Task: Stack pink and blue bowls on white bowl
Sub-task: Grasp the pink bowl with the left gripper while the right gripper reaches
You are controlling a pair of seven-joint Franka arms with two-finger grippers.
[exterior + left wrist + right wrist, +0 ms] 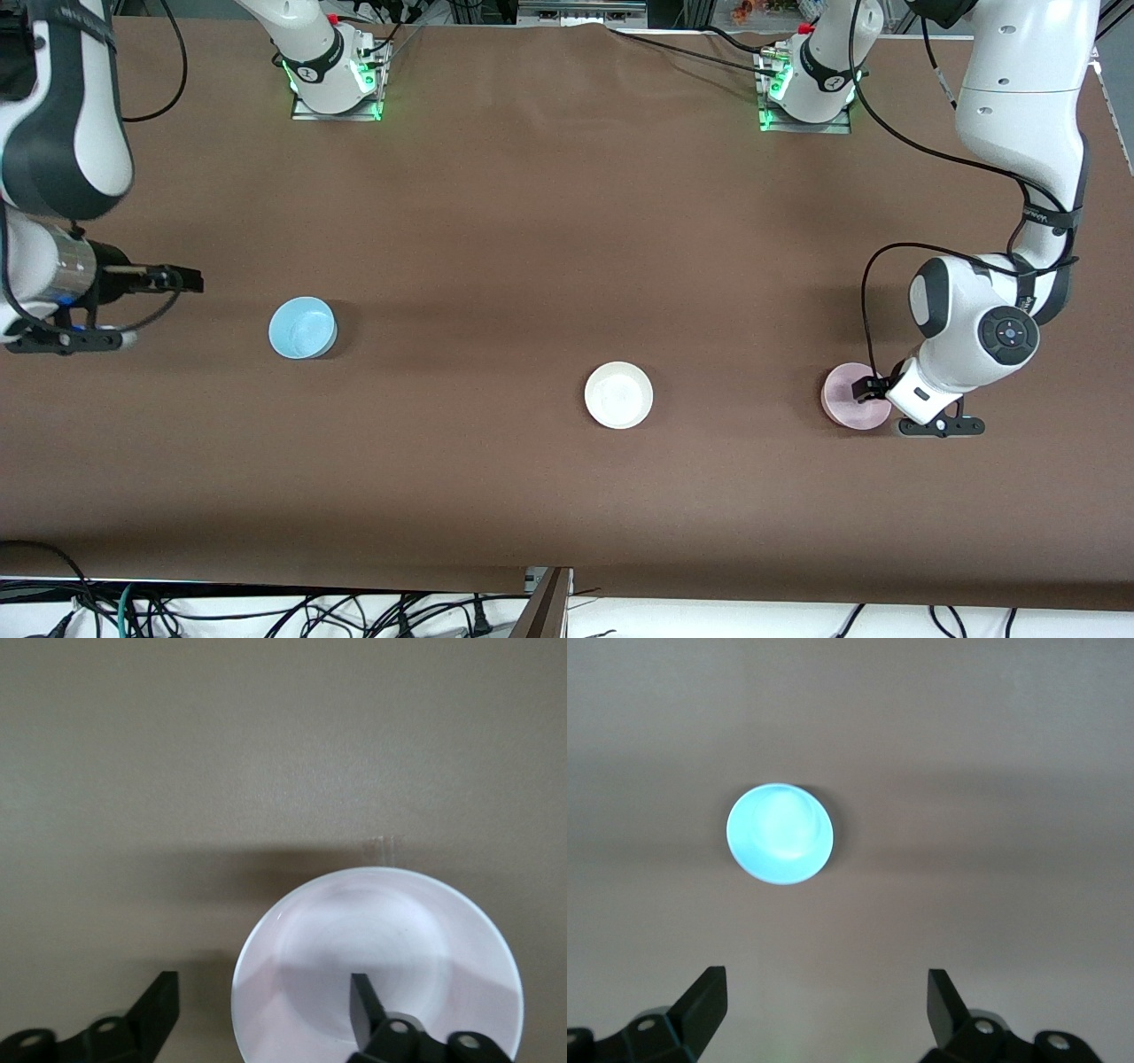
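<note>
- The pink bowl (849,397) sits on the brown counter (549,221) toward the left arm's end, nearest the front camera.
- The left tool (873,387) is down at this bowl's rim, jaws apart, one finger (365,1003) inside the bowl and the other outside; not gripping it.
- The white bowl (618,395) lies mid-counter, about as near to the camera as the pink one.
- The blue bowl (302,328) sits farther back, toward the right arm's end.
- The right tool (182,281) hovers beside it, jaws wide, holding nothing.
</note>
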